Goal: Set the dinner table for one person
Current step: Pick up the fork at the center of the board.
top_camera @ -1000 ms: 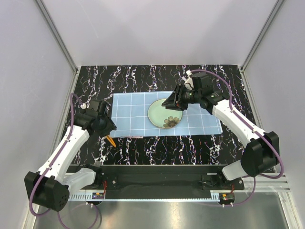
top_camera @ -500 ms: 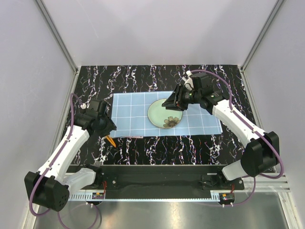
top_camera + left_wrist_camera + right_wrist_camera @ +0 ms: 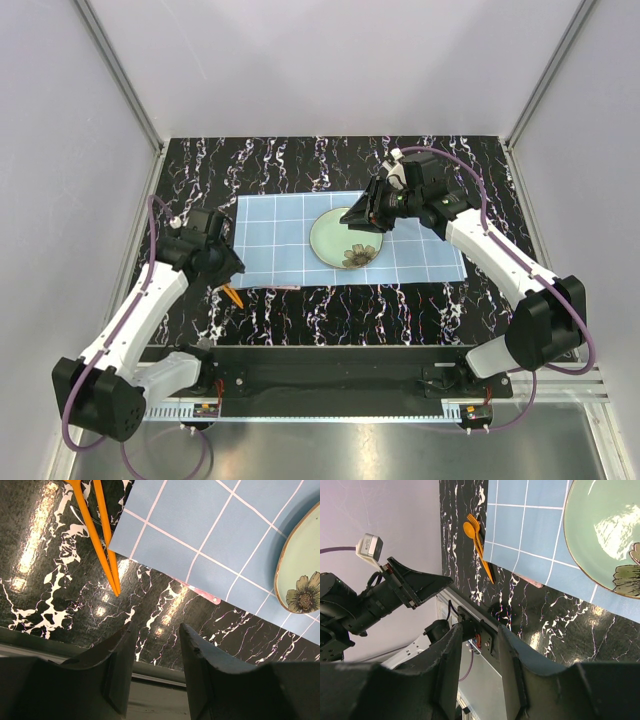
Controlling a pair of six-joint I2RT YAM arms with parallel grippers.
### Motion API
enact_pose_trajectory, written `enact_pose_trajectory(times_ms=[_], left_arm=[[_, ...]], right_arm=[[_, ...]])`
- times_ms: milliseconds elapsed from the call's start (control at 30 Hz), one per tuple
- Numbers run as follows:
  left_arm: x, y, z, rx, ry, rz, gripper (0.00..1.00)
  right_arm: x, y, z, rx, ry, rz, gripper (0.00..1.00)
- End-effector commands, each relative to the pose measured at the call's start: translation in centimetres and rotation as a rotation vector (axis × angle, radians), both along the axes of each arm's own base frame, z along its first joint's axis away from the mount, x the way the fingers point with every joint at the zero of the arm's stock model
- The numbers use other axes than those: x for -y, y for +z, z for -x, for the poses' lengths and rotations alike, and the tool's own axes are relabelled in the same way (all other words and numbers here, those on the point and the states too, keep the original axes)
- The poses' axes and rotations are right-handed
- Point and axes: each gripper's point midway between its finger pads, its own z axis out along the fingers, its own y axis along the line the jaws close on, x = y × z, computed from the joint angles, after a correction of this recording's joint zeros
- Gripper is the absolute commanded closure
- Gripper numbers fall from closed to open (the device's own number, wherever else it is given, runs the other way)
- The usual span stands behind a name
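Observation:
The dinner table (image 3: pixel 300 165) is glossy black with white veins. A light blue gridded placemat (image 3: pixel 280 240) lies at its middle. A pale green plate (image 3: pixel 340 235) with a flower print sits on the placemat. An orange fork and spoon (image 3: pixel 232 294) lie on the table just off the placemat's near left corner. They also show in the left wrist view (image 3: pixel 97 535) and in the right wrist view (image 3: pixel 477 540). My left gripper (image 3: pixel 228 266) is open and empty above the utensils. My right gripper (image 3: pixel 352 216) is open and empty over the plate's far right part.
A small pink tab (image 3: pixel 205 594) sticks out from under the placemat's near edge. Grey walls with metal posts close in the table on three sides. The black base rail (image 3: pixel 330 365) runs along the near edge.

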Motion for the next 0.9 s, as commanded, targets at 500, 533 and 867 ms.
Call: enact_pose_trajectory(times_ms=[500, 533, 867], left_arm=[[-3.7, -6.1, -4.6, -0.150, 0.121, -0.131, 0.56], [-3.7, -6.3, -4.9, -0.159, 0.107, -0.138, 0.56], [-4.2, -6.8, -6.5, -0.173, 0.111, -0.179, 0.56]], right_arm=[[0.7, 1.9, 0.3, 0.047, -0.024, 0.013, 0.58], [0.8, 1.8, 0.2, 0.049, -0.022, 0.017, 0.58], [1.3, 1.6, 0.3, 0.041, -0.035, 0.048, 0.58]])
